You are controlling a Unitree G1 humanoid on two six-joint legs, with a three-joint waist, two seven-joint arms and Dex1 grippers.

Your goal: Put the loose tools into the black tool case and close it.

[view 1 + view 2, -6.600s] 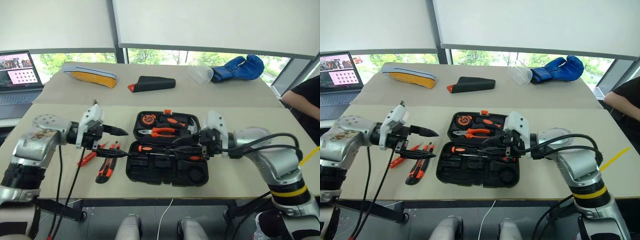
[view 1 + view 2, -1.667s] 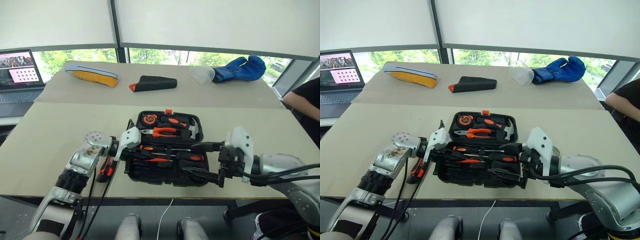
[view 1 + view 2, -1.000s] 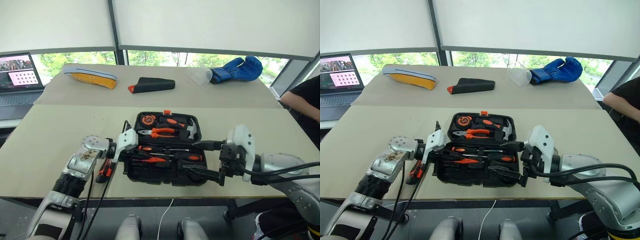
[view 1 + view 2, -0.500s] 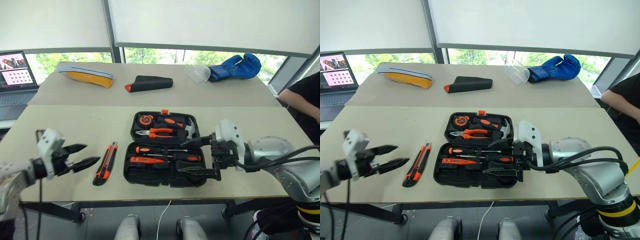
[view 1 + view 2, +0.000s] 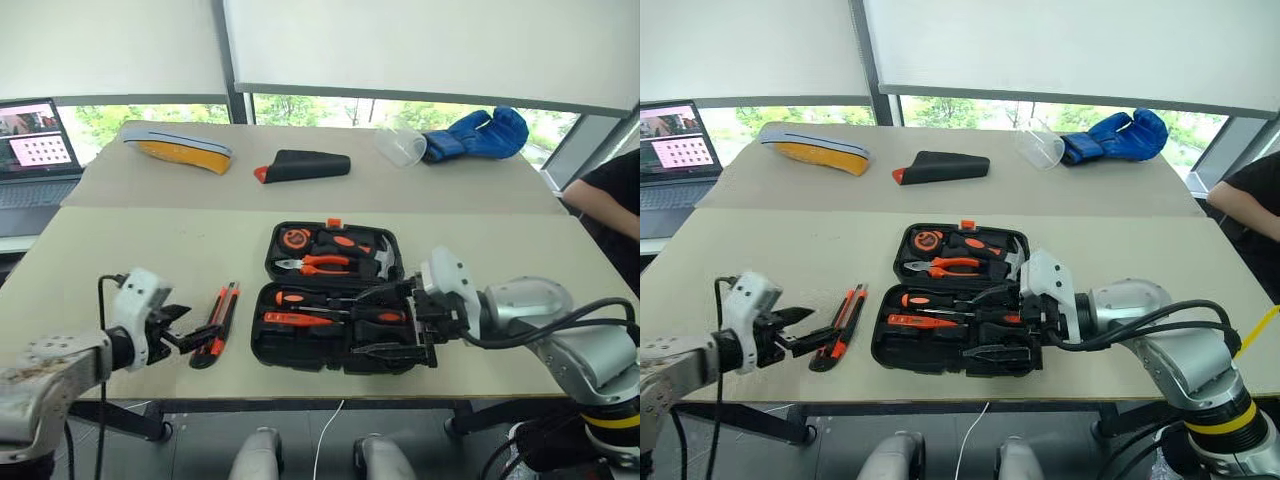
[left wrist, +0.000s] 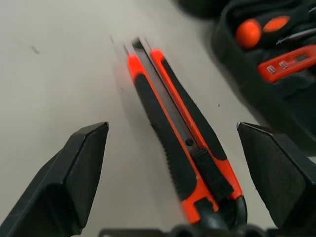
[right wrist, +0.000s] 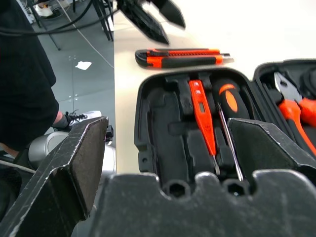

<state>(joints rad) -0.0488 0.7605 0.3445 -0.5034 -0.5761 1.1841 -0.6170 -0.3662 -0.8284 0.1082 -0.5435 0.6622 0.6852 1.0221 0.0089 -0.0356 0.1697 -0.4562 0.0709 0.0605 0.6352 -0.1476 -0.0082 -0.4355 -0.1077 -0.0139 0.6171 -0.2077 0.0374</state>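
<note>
One tool lies loose on the bench: the black-and-orange utility knife, flat on the surface just beside the left edge of the black tool case. The case lies open in the middle of the bench, its orange latch at the far edge. The far half holds a tape measure, orange-handled pliers and a hammer. In the near half a slim all-orange tester screwdriver lies in a slot, with a black-and-orange-handled screwdriver just beyond it and a second black-and-orange handle to its right.

The left gripper hangs low near the front-left part of the bench, its jaws spread wide and empty, tips close to the near end of the knife. In the left wrist view the knife runs lengthwise between the two black fingers, neither of which touches it.

The right gripper sits over the right part of the case's near half, pointing left across it, jaws spread wide and holding nothing. Its wrist view looks along the tray, with the tester screwdriver and a screwdriver shaft beside it in their slots.

On the far bench lie a black wedge-shaped pouch, a yellow-soled shoe, a clear cup and a blue glove; a laptop stands at the left.
</note>
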